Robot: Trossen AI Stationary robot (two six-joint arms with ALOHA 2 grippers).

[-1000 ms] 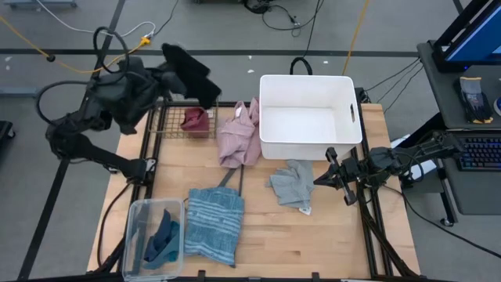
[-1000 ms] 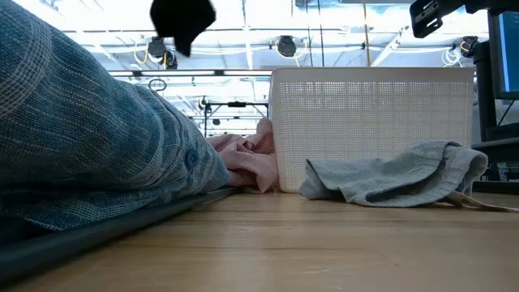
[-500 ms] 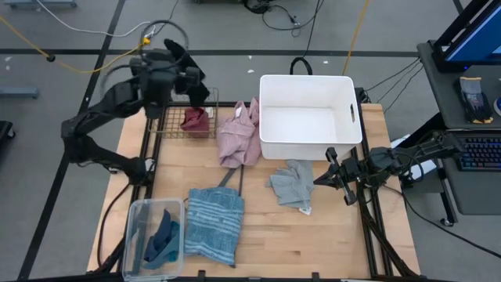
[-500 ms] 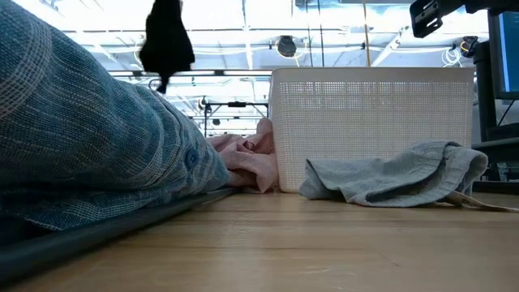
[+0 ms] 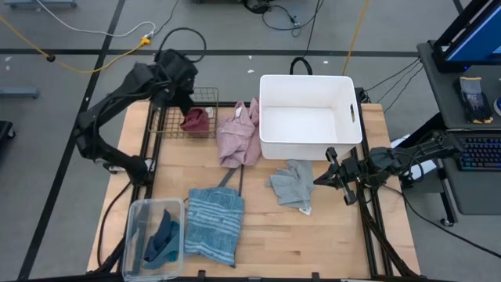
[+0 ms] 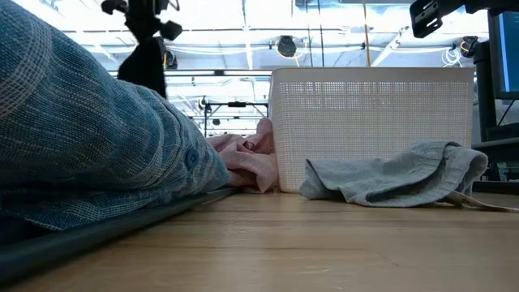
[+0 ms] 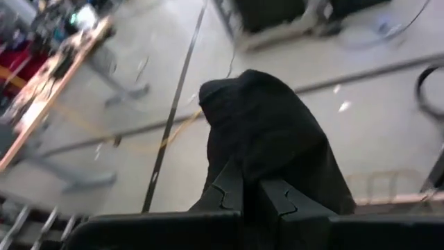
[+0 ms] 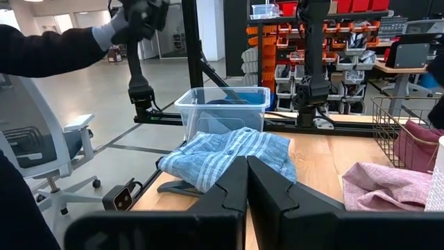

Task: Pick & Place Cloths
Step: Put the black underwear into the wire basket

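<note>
1. The left tool is at about 11 o'clock on the tabletop, over the wire basket. Its fingers are pinched on a black cloth that hangs limp below it.
2. A maroon cloth lies in that basket; at 7 o'clock a clear bin holds a teal cloth.
3. Just beside the bin lies the striped cloth. The pink cloth is near 12 o'clock, touching the white tub.
4. The grey cloth lies near 3 o'clock, just in front of the tub.
5. The right tool waits at 3 o'clock beside the grey cloth, fingers pressed together on nothing.
6. Handling, as a judgement: all the cloths are light, soft and floppy, not fragile. A pinch on a raised fold or bunched ridge should lift them; a flat edge may slip out.
7. The high view hardly shows the black cloth against the dark arm, while the left wrist view shows the pinch on it. The low view shows it dangling clear above the tabletop.
</note>
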